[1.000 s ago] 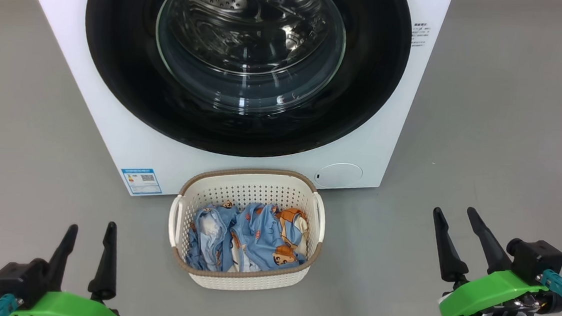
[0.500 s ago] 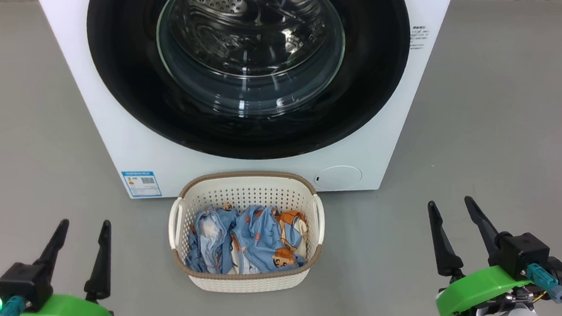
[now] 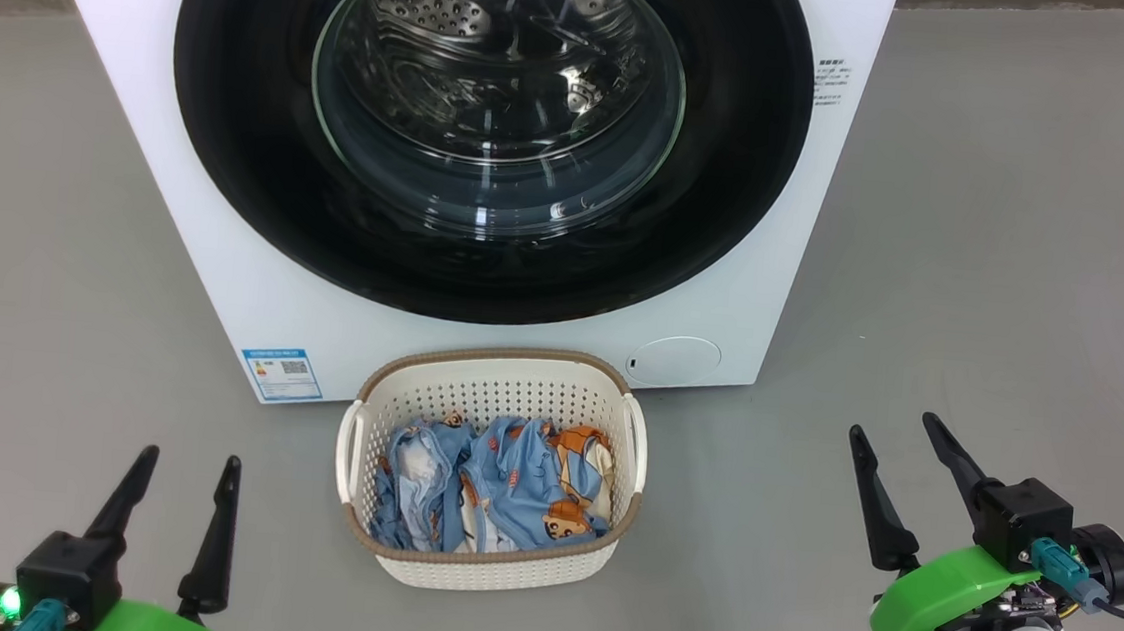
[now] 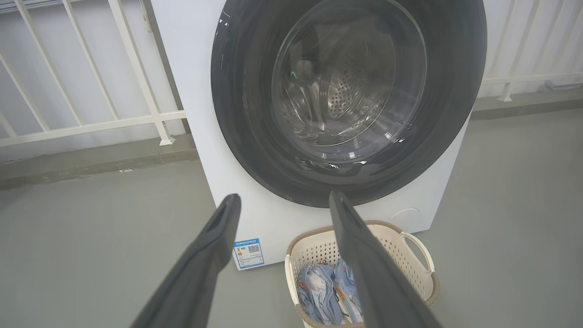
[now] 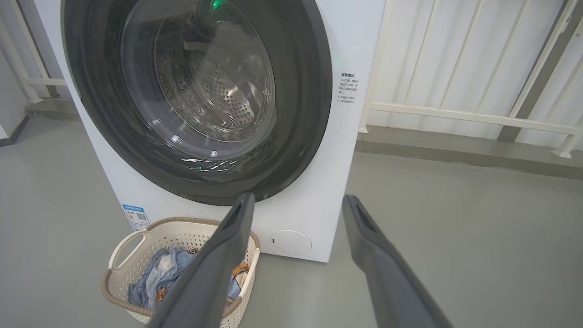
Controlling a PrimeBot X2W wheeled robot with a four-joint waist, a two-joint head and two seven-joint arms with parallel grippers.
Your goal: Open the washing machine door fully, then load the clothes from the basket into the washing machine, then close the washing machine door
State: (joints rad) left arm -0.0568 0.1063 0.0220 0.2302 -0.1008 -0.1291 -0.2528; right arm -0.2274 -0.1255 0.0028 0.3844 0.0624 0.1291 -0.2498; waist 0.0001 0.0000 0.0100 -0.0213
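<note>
The white washing machine (image 3: 225, 259) stands ahead with its round black-rimmed door (image 3: 233, 159) flat against the front, closed; the steel drum shows through the glass. On the floor just before it sits the cream basket (image 3: 492, 571) holding the light-blue bear-print clothes (image 3: 508, 492). My left gripper (image 3: 189, 462) is open low at the left of the basket, well apart from it. Off to the basket's right, my right gripper (image 3: 894, 427) stands open with nothing between its fingers. The door (image 4: 246, 136), basket (image 4: 410, 269) and clothes (image 4: 319, 291) also show in the left wrist view, and the door (image 5: 309, 114) and basket (image 5: 136, 273) in the right wrist view.
A grey floor (image 3: 1005, 290) spreads on both sides of the machine. White railings (image 4: 91, 91) run behind it, with a low kerb (image 5: 455, 150) below them. A blue label (image 3: 282, 374) and a round flap (image 3: 674, 359) mark the machine's lower front.
The head view has shifted slightly, so the machine and basket sit a little lower. The left gripper's fingers rose a little; the right gripper turned slightly. Both stay open.
</note>
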